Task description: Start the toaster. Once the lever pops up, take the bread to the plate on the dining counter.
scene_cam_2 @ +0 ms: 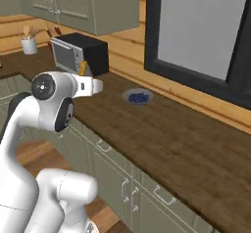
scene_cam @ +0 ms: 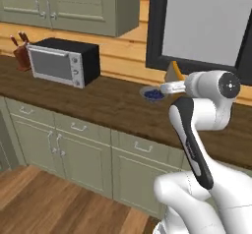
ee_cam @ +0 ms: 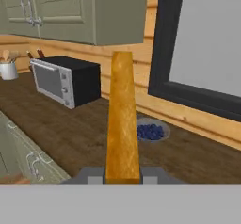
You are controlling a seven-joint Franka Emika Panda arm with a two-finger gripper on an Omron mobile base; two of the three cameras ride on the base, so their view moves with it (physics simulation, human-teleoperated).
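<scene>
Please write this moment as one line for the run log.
gripper: shut on bread, held edge-on | carried above wooden worktop | nearby: bowl of blueberries, toaster oven | plate: not reached yet

The bread stands edge-on, its faces unseen, and it hides part of the blueberry bowl.

The gripper, clamped on the bread, hangs above the dark wood worktop. At twelve o'clock just ahead sits a small bowl of blueberries; beyond it the black-framed window closes the way. At ten o'clock stands the toaster oven, with upper cabinets overhead. Between oven and bowl the worktop lies bare.
</scene>
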